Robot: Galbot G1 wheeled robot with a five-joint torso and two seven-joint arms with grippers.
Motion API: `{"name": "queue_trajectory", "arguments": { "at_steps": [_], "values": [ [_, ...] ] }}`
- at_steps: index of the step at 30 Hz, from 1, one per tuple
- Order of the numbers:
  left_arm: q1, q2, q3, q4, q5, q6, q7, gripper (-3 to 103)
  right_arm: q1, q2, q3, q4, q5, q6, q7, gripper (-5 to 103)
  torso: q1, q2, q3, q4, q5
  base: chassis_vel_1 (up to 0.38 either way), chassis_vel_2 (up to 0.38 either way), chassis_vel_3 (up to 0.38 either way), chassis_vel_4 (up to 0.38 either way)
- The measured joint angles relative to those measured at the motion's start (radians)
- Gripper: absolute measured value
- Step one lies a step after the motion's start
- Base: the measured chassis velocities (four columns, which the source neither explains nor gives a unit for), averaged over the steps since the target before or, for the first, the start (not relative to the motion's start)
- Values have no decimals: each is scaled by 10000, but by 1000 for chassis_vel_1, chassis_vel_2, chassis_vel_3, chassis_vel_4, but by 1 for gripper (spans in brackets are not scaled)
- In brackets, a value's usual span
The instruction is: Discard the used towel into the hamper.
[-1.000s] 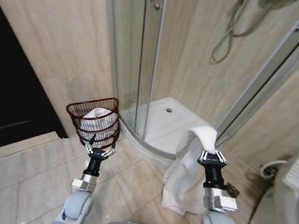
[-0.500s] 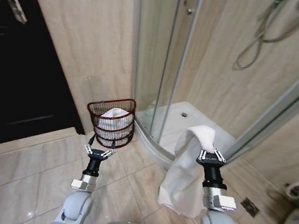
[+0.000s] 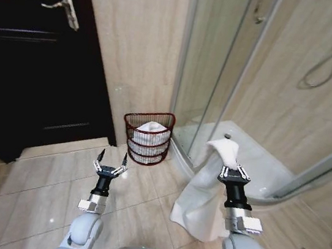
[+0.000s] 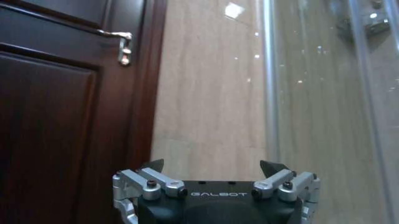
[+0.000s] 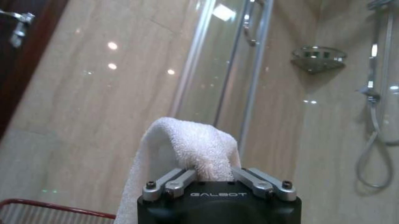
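Observation:
A white towel [image 3: 203,191] hangs from my right gripper [image 3: 235,170], which is shut on its top fold and held about level at the lower right of the head view. The right wrist view shows the towel [image 5: 187,149] pinched between that gripper's fingers [image 5: 171,182]. The hamper [image 3: 147,137], a dark red wire basket with white cloth inside, stands on the floor against the wall beside the shower glass, ahead and between the two arms. Its rim [image 5: 56,207] shows low in the right wrist view. My left gripper [image 3: 110,165] is open and empty, held about level short of the hamper [image 4: 212,170].
A dark wooden door [image 3: 34,50] with a metal handle fills the left. A glass shower enclosure [image 3: 223,70] with a white tray [image 3: 259,162] and raised curb stands to the right of the hamper. Tiled floor [image 3: 33,192] lies open on the left.
The whole head view has swung left: the door now shows and the toilet has left the picture. The hamper sits nearer the centre. Both arms keep their pose.

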Motion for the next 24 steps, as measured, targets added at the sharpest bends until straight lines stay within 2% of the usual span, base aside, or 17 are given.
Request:
{"name": "queue_trajectory", "arguments": {
  "at_steps": [12, 24],
  "values": [
    [118, -38, -7, -20, 69, 33, -21, 100, 172, -151, 39, 40, 140, -166, -177, 4, 6, 17, 12, -1, 0, 89, 87, -17, -26],
    [176, -81, -12, -147, 223, 216, -168, 100, 313, -180, 19, 6, 630, -109, -244, 4, 88, 362, 273, 1, 0, 44, 54, -50, -52]
  ]
}}
